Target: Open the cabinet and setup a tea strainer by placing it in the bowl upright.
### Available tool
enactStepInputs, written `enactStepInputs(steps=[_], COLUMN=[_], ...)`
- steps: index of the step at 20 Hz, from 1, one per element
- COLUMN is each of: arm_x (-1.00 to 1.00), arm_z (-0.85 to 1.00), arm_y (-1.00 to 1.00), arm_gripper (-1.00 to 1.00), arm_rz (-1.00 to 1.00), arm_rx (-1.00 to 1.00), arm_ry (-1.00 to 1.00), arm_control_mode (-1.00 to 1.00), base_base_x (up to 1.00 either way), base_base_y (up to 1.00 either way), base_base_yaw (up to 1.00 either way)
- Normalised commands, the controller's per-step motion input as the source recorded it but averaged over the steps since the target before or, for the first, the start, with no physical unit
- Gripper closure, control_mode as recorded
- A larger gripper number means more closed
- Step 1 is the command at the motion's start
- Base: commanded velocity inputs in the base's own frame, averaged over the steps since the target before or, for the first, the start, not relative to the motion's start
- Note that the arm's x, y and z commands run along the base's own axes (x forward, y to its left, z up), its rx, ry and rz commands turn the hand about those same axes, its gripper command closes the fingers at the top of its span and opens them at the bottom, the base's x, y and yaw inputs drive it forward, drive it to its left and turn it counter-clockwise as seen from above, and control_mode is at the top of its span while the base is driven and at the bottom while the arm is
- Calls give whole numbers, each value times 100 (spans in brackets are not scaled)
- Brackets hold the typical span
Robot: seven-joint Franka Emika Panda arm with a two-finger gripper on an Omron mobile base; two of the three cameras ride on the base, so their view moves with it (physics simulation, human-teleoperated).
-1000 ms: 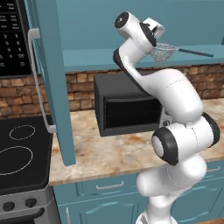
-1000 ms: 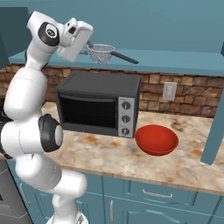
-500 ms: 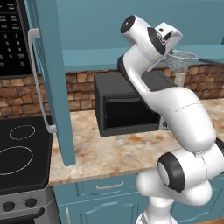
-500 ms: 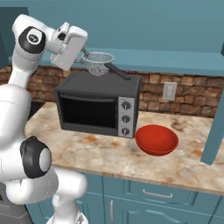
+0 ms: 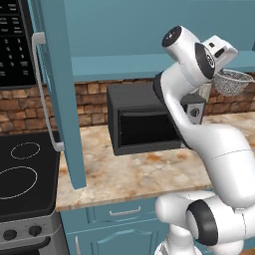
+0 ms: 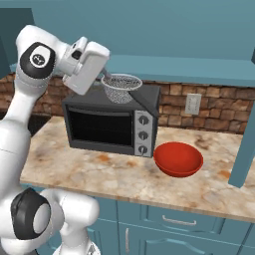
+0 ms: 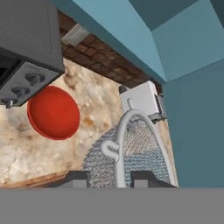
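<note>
tea strainer (image 6: 121, 87) is held in the air by the gripper (image 7: 110, 178), whose two dark fingertips (image 7: 78, 178) are pressed in on the strainer's rim at the bottom of the hand view. seen from the hand, the mesh basket fills the space just beyond the fingertips, with its pale rim arching over the top. in the right base view the strainer hangs upright, open side up, just above the top front edge of the toaster oven (image 6: 112, 121) and apart from it. in the left base view the strainer (image 5: 231, 81) sits at the right edge of the picture, just below the white hand.

the marbled counter (image 6: 124, 174) lies below. the bowl (image 6: 178, 159) rests on it just to the right of the oven, near the oven's three knobs; its glossy red hollow is bare. the strainer is above and to the left of the bowl, not over it.

in the left base view the cabinet (image 5: 59, 94) door stands swung out toward the camera, with its long silver bar handle (image 5: 44, 89) on the edge. a black cooktop (image 5: 22, 177) sits at the lower left. behind the oven runs a brick backsplash (image 6: 214, 109) with a wall outlet (image 6: 192, 104).
</note>
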Motion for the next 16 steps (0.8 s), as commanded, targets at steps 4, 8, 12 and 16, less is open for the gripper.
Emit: enactStepInputs(steps=[4,8,12,16], arm_x=[-8,-21,-5,0], arm_z=[-37,-35,-43,-40], arm_y=[-47,-50,-46,-45], arm_gripper=[100,100,100,100], arm_rz=[9,9,14,19], arm_rx=[6,2,0,2], arm_ry=[11,5,1,0], arm_control_mode=[-100,-100,-100,-100], base_base_x=[0,0,0,0], base_base_y=[0,0,0,0], base_base_yaw=[0,0,0,0])
